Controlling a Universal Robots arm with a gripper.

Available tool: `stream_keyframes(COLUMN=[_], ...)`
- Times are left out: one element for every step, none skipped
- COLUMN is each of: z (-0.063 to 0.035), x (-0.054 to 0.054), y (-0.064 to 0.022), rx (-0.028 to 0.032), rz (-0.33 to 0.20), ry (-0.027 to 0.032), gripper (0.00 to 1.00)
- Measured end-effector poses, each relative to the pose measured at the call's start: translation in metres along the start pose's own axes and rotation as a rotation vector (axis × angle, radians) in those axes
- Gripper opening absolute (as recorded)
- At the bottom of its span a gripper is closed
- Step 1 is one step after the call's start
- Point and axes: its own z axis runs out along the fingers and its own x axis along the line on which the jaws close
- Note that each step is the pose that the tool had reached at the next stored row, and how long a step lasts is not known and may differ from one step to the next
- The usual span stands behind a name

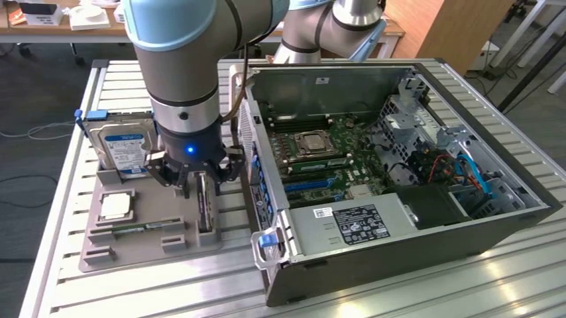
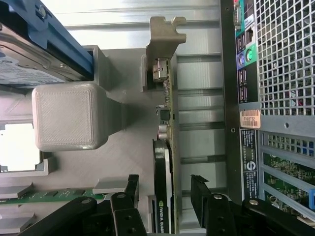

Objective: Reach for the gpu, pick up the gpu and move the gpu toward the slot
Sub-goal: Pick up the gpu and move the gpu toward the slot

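Where the wrist view looks down, fingers (image 2: 201, 196) stand spread — straddling the edge-on gpu (image 2: 165, 162).

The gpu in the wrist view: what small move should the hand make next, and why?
Probably close the hand on the gpu. The card stands on edge in the gray holder, running between the open fingers with a gap on each side, so nothing grips it yet.

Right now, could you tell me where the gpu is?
On the exterior view's left, the gpu stands on edge in the tray, beside the case, under the gripper.
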Motion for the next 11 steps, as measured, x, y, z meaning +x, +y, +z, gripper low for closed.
stream_keyframes(z=[0.0003, 0.0005, 0.0007, 0.0006, 0.0006, 0.0005, 0.0005, 0.0006, 0.0006, 0.0006, 0.0006], x=[0.0, -0.0001, -0.0001, -0.0001, -0.0001, 0.0, 0.0, 0.0, 0.0, 0.0, 0.0], y=[0.0006, 0.001, 0.0012, 0.0012, 0.0012, 0.0012, 0.0012, 0.0013, 0.0013, 0.0013, 0.0013], rx=[0.0, 0.0, -0.0001, 0.0, 0.0001, 0.0002, 0.0002, 0.0001, 0.0001, 0.0002, 0.0001], rz=[0.0, 0.0, -0.001, -0.001, -0.001, 0.0, 0.0, 0.0, 0.0, 0.0, 0.0], ry=[0.0001, 0.0, 0.0, 0.0001, 0.0002, 0.0002, 0.0002, 0.0002, 0.0002, 0.0002, 0.0002], gripper=[0.55, 0.55, 0.55, 0.55, 0.55, 0.55, 0.55, 0.55, 0.55, 0.55, 0.55])
